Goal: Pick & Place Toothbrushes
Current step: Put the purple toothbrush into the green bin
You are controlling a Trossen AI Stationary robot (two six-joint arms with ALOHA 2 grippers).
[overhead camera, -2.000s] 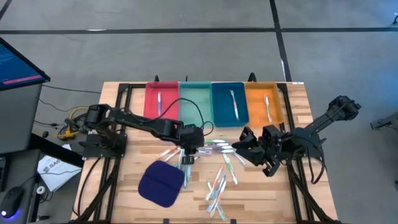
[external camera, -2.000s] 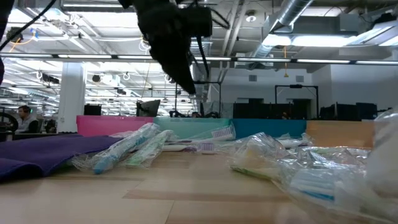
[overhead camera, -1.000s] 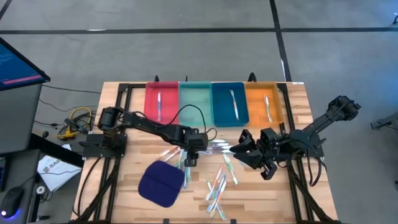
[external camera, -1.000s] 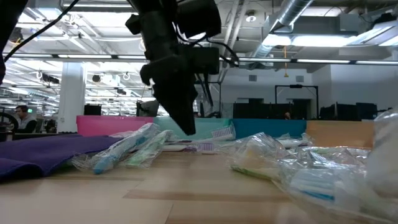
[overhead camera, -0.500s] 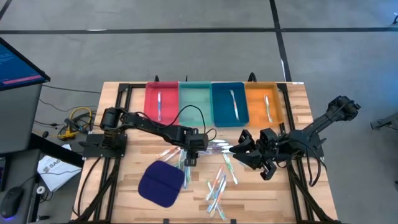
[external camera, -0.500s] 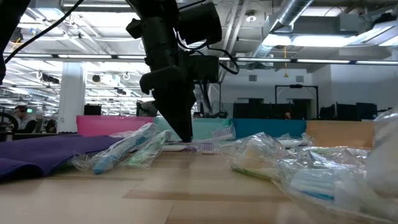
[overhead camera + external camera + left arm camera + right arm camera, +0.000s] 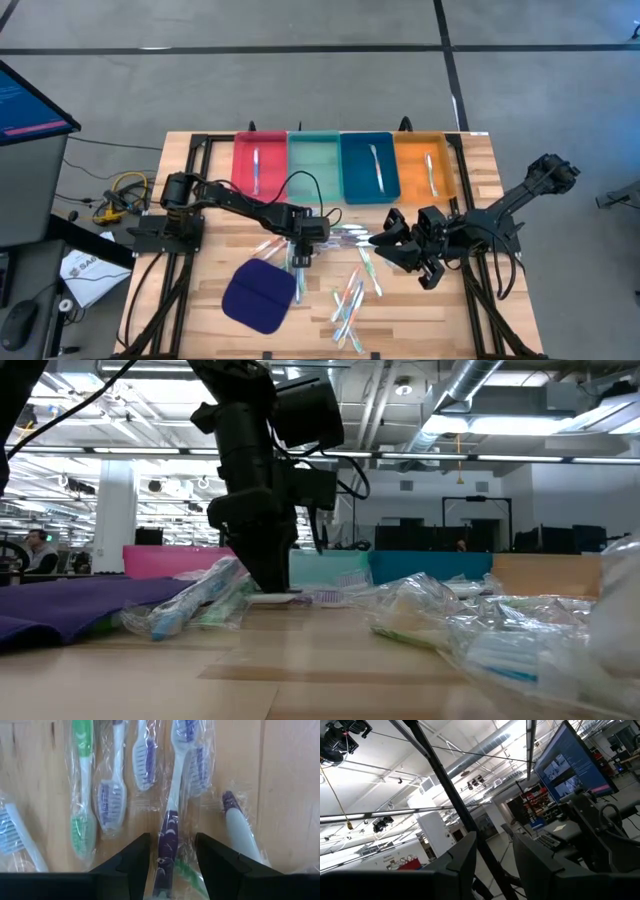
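The left tool (image 7: 171, 851) stood low over the desk (image 7: 200, 320), its fingers (image 7: 135, 857) apart with a wrapped purple-handled toothbrush (image 7: 167, 832) lying between them, untouched. Other wrapped toothbrushes (image 7: 82, 795) lay just beside it. The right tool (image 7: 385, 240) waited high above the desk, fingers parted, holding nothing.

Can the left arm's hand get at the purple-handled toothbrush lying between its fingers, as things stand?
Probably yes. The left hand is open, its fingers either side of the purple-handled toothbrush. Other wrapped brushes lie close alongside, but none lies across it.
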